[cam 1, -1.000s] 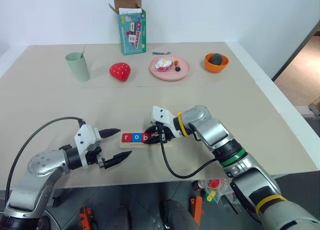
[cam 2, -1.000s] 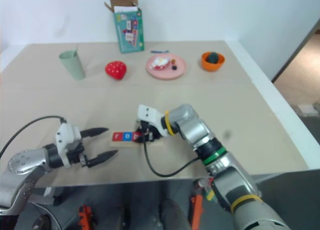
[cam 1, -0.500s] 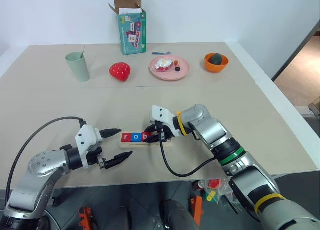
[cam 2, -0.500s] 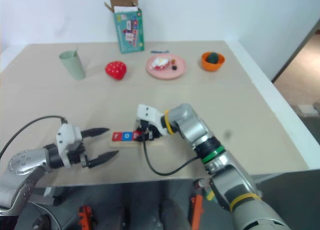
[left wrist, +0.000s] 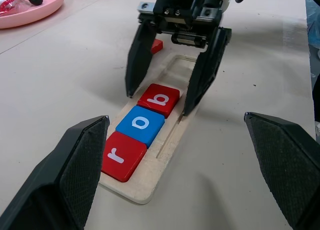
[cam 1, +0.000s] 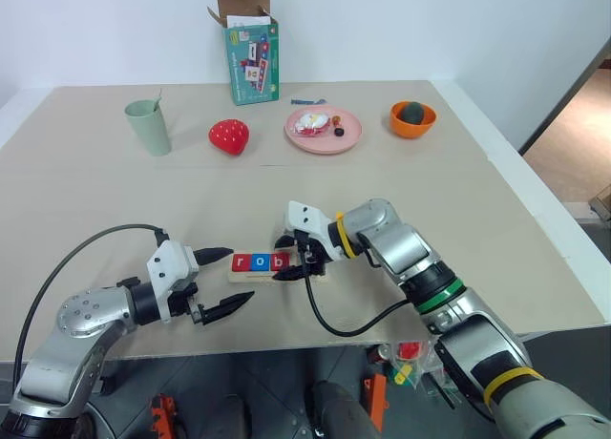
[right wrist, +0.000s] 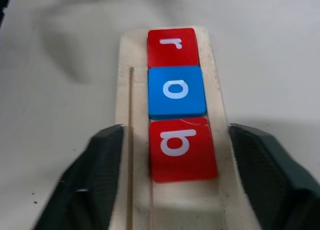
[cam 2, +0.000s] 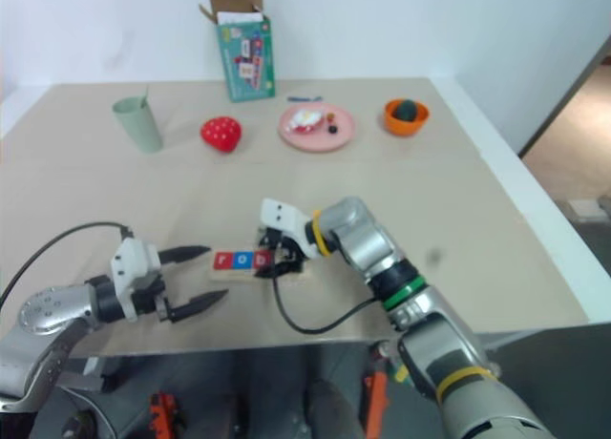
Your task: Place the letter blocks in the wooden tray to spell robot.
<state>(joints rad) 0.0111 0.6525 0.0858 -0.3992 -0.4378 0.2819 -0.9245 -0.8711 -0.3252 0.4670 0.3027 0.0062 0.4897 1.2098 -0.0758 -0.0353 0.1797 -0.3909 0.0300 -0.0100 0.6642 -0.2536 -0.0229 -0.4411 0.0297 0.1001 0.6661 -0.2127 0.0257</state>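
The wooden tray point(left wrist: 170, 140) lies near the table's front edge. In its groove three letter blocks sit in a row: red r point(right wrist: 172, 46), blue o point(right wrist: 176, 91) and red b point(right wrist: 182, 149). My right gripper point(cam 1: 292, 261) is open, one finger on each side of the b block and the tray, not touching the block. The left gripper point(cam 1: 239, 273) is open just left of the tray's r end, with nothing between its fingers. In the left wrist view another red block point(left wrist: 156, 45) lies on the table beyond the tray, partly hidden by a right finger.
Along the back of the table stand a green cup point(cam 1: 149, 126), a red strawberry toy point(cam 1: 229, 135), a pink plate point(cam 1: 325, 131) with small items, an orange bowl point(cam 1: 413, 118) and a teal box point(cam 1: 252, 57). The table's front edge runs just below both grippers.
My right gripper has opened and let go of the red b block, which now lies in the tray beside the blue o. The left arm has moved slightly toward the tray.
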